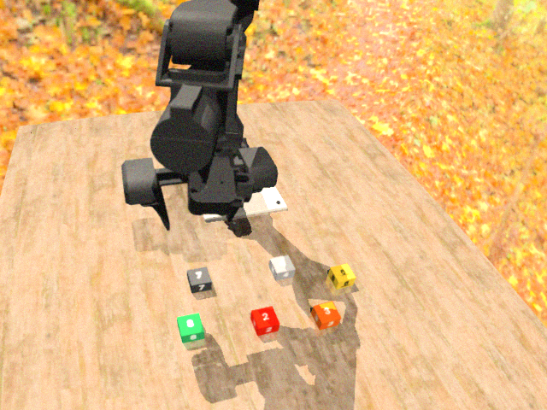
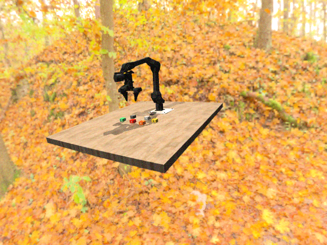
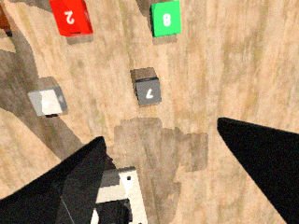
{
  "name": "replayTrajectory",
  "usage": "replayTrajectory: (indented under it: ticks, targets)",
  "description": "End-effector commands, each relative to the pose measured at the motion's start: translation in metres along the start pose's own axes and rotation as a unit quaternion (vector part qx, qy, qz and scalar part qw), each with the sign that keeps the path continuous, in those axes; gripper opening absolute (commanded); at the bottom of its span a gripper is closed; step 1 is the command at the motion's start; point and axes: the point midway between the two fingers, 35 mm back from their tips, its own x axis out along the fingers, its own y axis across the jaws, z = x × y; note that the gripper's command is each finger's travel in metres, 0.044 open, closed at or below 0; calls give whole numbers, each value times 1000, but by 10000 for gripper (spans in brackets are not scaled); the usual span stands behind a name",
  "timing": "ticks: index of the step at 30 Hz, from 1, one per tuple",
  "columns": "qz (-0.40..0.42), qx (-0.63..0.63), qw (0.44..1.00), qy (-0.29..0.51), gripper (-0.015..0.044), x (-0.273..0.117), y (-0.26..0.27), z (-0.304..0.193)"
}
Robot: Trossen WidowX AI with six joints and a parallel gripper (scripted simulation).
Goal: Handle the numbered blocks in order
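My gripper (image 1: 204, 230) (image 2: 131, 100) (image 3: 161, 133) is open and empty, above the table on the arm-base side of the blocks. A red block (image 1: 265, 320) (image 2: 132, 121) (image 3: 71, 18) shows 2, an orange block (image 1: 326, 314) (image 2: 142, 122) (image 3: 4, 22) shows 3. A white block (image 1: 281, 267) (image 2: 147, 118) (image 3: 48, 101) has a faint digit, seemingly 4. A yellow block (image 1: 341, 276) (image 2: 154, 120) has a digit I cannot read surely. A dark grey block (image 1: 199, 279) (image 2: 133, 116) (image 3: 149, 91) shows 7, a green block (image 1: 190, 327) (image 2: 122, 119) (image 3: 166, 20) shows 8. All six rest on the table.
The wooden table (image 1: 441, 308) (image 2: 158, 142) carries the white base plate (image 1: 274, 199) (image 2: 168, 111) (image 3: 136, 191) behind the blocks. The blocks stand apart in two loose rows. The arm's shadow falls across the table near the yellow and orange blocks.
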Motion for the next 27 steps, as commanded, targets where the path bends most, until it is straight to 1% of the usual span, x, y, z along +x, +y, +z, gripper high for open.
replayTrajectory:
  ticks: [1,7,9,27]
  targets:
    - [4,-3,1000,1,400,1,28,8]
    - [8,-3,1000,1,400,0,105,14]
    - [9,-3,1000,2,400,0,122,12]
    - [9,-3,1000,2,400,0,124,11]
